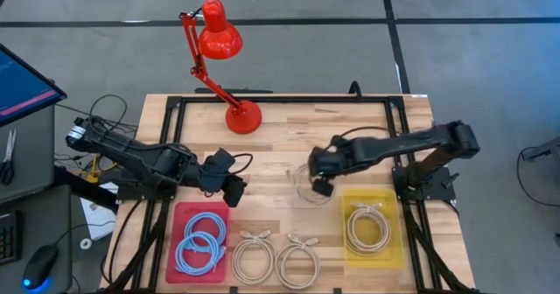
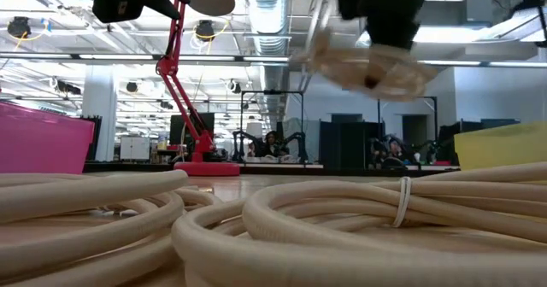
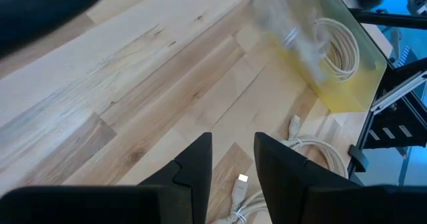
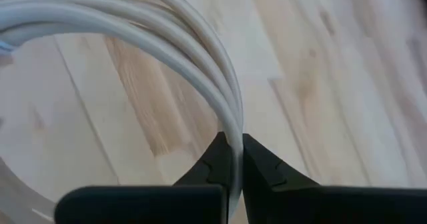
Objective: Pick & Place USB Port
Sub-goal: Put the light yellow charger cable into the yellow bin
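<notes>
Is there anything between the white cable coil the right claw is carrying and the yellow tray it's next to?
Nothing visible stands in the way. The right claw holds the white coiled cable lifted above bare wood, just beside the yellow plastic tray. That tray already holds one white cable coil, so the carried coil would land on or beside it.

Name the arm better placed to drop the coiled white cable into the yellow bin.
Right. Its gripper is shut on the coiled white cable, lifted beside the yellow plastic bin. The left gripper holds nothing, over by the red bin.
</notes>
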`<control>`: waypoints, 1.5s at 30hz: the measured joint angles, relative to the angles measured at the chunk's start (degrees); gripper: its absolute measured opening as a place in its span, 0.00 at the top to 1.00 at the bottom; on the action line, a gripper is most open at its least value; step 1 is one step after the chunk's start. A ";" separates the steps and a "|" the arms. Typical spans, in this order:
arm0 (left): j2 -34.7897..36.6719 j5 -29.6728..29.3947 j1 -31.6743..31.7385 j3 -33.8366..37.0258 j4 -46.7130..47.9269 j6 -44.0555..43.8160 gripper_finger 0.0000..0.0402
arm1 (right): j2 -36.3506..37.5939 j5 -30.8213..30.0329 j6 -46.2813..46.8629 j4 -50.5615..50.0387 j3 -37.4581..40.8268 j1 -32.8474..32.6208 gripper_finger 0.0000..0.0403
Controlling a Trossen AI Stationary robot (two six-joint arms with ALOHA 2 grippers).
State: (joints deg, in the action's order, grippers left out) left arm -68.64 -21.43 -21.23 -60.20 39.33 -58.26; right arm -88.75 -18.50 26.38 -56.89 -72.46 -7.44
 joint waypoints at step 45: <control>0.00 -3.85 -0.01 0.00 0.00 0.00 0.72 | 15.41 19.84 62.01 -12.32 27.82 -31.69 1.00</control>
State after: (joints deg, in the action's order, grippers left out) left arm -68.64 -25.28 -21.24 -60.20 39.33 -58.26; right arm -73.34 1.34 88.40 -69.21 -44.64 -39.13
